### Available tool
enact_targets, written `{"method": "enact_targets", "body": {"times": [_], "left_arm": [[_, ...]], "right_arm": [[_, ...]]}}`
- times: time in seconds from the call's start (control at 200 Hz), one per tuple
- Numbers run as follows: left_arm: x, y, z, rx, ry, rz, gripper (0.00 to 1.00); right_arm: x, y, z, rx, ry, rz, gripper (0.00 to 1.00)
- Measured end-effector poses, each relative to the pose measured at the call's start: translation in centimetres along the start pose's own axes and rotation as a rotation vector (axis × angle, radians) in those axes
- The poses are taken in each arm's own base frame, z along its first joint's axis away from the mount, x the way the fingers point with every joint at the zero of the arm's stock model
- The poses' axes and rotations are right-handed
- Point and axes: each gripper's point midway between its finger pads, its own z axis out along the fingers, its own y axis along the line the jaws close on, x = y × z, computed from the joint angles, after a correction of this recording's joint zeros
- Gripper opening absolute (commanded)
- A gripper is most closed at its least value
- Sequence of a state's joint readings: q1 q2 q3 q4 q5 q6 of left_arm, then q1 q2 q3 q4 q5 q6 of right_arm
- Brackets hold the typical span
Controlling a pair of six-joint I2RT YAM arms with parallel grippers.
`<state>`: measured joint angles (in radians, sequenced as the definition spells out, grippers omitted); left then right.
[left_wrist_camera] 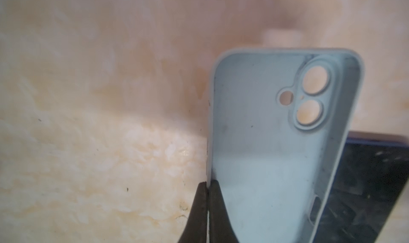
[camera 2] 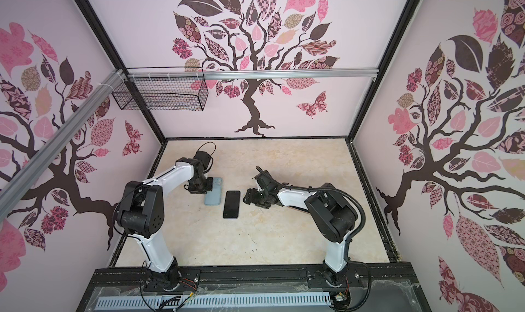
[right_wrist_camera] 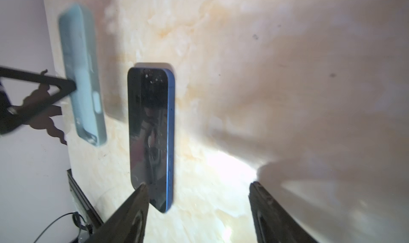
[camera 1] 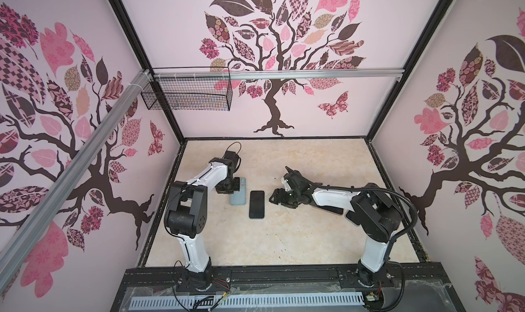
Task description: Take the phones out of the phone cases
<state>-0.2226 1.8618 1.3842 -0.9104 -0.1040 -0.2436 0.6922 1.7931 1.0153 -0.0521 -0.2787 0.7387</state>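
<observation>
Phone's out of its case, judging by how things lie. Closest to the front edge of the worktop, the phone lies flat and screen up, roughly mid-worktop. It's a stiff slab of glossy black glass with a rounded blue frame. I'd guess it's slick and crack-prone, so grab it by the long edges, not the glass.

Just beside it, toward the right edge, the right pincer hangs wide with nothing between its jaws. It isn't touching the phone as far as I can see.

A bit farther back, on the phone's other side, the left pincer is clamped on one long side wall of the phone case. The case is pale blue, matte and empty, with worktop showing through the round camera cutouts. It looks light and bendy, probably silicone, and a bit grubby inside. Can't tell if it rests on the worktop.
</observation>
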Motion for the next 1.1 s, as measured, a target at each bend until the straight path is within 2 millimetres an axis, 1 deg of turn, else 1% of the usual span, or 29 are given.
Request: {"method": "enact_targets", "body": {"times": [0.065,0.09,0.11,0.195,0.3,0.355,0.405,0.485,0.55,0.62,0.72,0.81,0.945,1.095], "left_arm": [[-2.1,-0.5,-1.1,0.014,-0.047,-0.006,0.00],[-2.7,-0.6,-1.3,0.018,-0.060,-0.009,0.00],[-3.5,-0.8,-1.7,0.024,-0.078,-0.012,0.00],[-5.4,-1.6,-2.2,0.043,-0.111,-0.022,0.00],[-7.1,-3.1,-1.8,0.058,-0.123,-0.014,0.00],[-7.7,-4.1,-1.2,0.062,-0.121,-0.001,0.00],[-8.2,-5.1,-0.7,0.066,-0.119,0.012,0.00],[-8.7,-6.5,0.5,0.068,-0.105,0.028,0.00],[-9.0,-7.5,1.5,0.071,-0.093,0.040,0.00],[-9.5,-8.2,2.4,0.073,-0.084,0.046,0.00],[-10.1,-8.4,3.0,0.070,-0.079,0.044,0.00],[-10.4,-8.4,3.0,0.071,-0.082,0.042,0.00],[-10.4,-8.3,3.1,0.071,-0.078,0.040,0.00],[-10.0,-8.5,3.8,0.079,-0.059,0.043,0.00]], "right_arm": [[0.3,-0.7,-1.6,0.035,-0.023,-0.025,0.78],[0.4,-0.9,-2.4,0.047,-0.040,-0.037,0.79],[0.4,-1.1,-3.0,0.057,-0.053,-0.047,0.80],[0.6,-1.9,-5.2,0.093,-0.102,-0.073,0.84],[0.8,-3.0,-7.4,0.131,-0.155,-0.094,0.93],[0.9,-3.6,-8.4,0.151,-0.180,-0.095,0.96],[1.1,-4.5,-9.3,0.183,-0.202,-0.096,0.97],[1.1,-5.6,-10.5,0.228,-0.237,-0.093,0.97],[1.0,-6.0,-11.4,0.251,-0.264,-0.099,0.97],[0.9,-6.3,-12.4,0.267,-0.292,-0.102,0.97],[0.7,-6.4,-13.5,0.279,-0.327,-0.107,0.97],[0.5,-6.5,-14.1,0.289,-0.345,-0.109,0.97],[0.7,-6.9,-14.3,0.311,-0.343,-0.108,0.97],[0.7,-7.4,-14.4,0.336,-0.348,-0.106,0.97]]}}
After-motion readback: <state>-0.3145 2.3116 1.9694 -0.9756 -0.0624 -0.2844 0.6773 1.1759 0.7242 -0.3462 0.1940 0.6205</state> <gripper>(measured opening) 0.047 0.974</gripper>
